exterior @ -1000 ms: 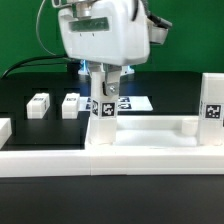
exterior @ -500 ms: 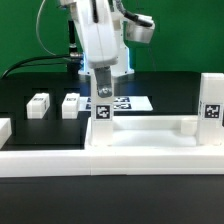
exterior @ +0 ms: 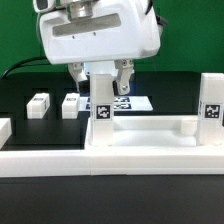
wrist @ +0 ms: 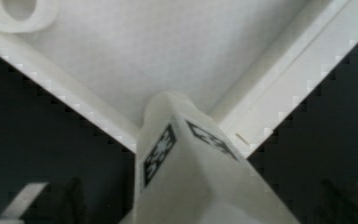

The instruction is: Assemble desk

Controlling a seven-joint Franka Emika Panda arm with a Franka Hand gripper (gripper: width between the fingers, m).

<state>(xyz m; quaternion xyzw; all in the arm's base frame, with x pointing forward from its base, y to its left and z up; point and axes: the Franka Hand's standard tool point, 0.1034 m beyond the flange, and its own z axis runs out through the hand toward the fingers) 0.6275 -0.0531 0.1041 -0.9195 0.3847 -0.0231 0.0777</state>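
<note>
The white desk top (exterior: 150, 132) lies as a rimmed tray near the front. A tagged square leg (exterior: 103, 112) stands upright at its corner on the exterior view's left. A second leg (exterior: 212, 108) stands at the exterior view's right. My gripper (exterior: 100, 84) hangs over the first leg, open, with its fingers (exterior: 123, 78) apart on either side of the leg's top and not touching it. In the wrist view the leg (wrist: 194, 165) rises between the dark fingers (wrist: 37, 203) of my gripper (wrist: 194, 215), with gaps on both sides, above the desk top (wrist: 149, 60).
Two loose tagged legs (exterior: 38, 104) (exterior: 70, 103) lie on the black table behind the desk at the exterior view's left. The marker board (exterior: 135, 102) lies behind the gripper. Long white border rails (exterior: 110, 166) run along the front. A round socket (wrist: 23, 14) shows in the desk top.
The wrist has turned about the standing leg, and the fingers have spread away from it. The leg has stayed upright in its corner.
</note>
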